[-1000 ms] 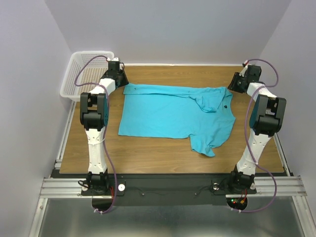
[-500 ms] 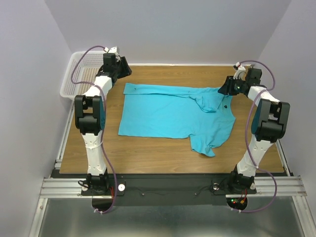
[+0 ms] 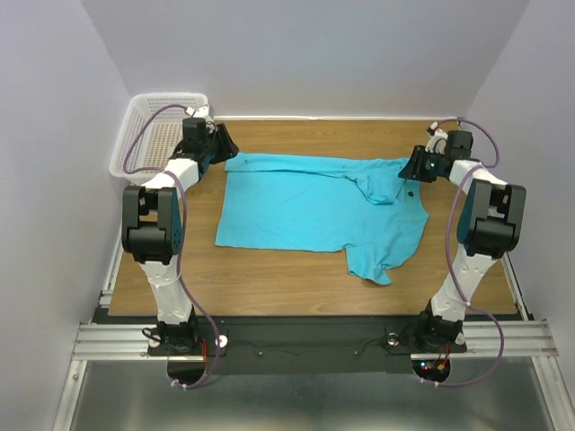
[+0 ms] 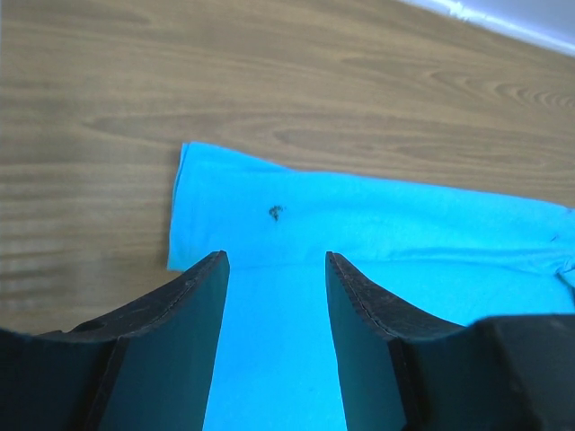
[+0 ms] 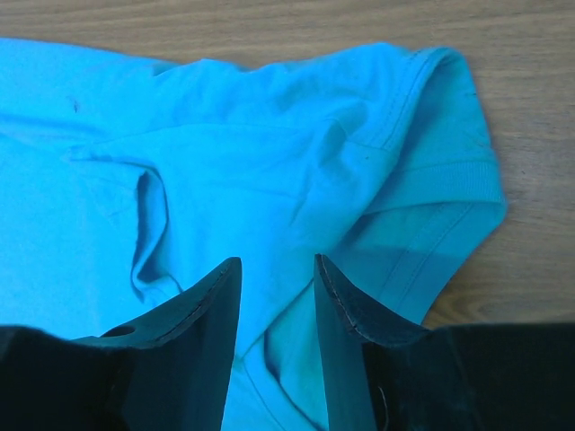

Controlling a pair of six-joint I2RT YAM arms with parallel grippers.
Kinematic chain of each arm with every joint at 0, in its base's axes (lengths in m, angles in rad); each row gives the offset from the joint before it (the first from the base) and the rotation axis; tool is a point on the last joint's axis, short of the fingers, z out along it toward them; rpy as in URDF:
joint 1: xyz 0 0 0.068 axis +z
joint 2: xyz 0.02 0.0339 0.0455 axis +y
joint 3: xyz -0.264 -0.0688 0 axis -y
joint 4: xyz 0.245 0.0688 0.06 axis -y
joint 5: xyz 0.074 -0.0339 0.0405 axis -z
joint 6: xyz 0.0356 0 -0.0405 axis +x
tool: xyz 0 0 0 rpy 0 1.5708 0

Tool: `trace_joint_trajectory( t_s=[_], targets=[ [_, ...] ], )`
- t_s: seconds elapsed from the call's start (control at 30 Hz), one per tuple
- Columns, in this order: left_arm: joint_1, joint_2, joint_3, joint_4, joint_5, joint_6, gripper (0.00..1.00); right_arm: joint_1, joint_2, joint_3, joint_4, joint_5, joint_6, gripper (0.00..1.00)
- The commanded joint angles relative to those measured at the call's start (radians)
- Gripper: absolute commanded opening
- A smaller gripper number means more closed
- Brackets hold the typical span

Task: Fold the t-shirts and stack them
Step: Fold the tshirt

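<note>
Both arms had closed in on the plain turquoise short-sleeved cloth shirt (image 3: 305,202), spread flat on the brown wooden table (image 3: 269,278). The left gripper (image 4: 274,260) hung at its 10 o'clock corner and the right gripper (image 5: 277,265) at its 2 o'clock sleeve. Jaws were parted and empty, likely readying a fold grasp.

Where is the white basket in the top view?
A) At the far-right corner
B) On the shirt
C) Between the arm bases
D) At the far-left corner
D: the basket stands at the far-left corner of the table, apart from the shirt.
</note>
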Motion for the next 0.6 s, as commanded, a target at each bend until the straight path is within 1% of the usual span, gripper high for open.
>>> trace_joint_trajectory(
  t_s=[0.0,0.13,0.3,0.43,0.57],
  targets=[
    [0.004,0.003,-0.012,0.091,0.035,-0.022,0.58,0.001,0.037,0.051,0.005,0.025,0.057,0.43],
    [0.006,0.052,0.015,0.092,0.044,-0.022,0.58,0.001,0.071,0.059,0.003,0.031,0.066,0.43],
    [0.006,0.092,0.05,0.076,0.044,-0.011,0.57,0.001,0.067,0.06,0.003,0.066,0.066,0.41],
    [0.006,0.118,0.046,0.071,0.048,-0.011,0.58,0.001,0.056,0.054,0.005,0.085,0.065,0.41],
    [0.004,0.127,0.04,0.072,0.049,-0.013,0.57,0.001,0.085,0.071,0.005,0.066,0.078,0.4]
  ],
)
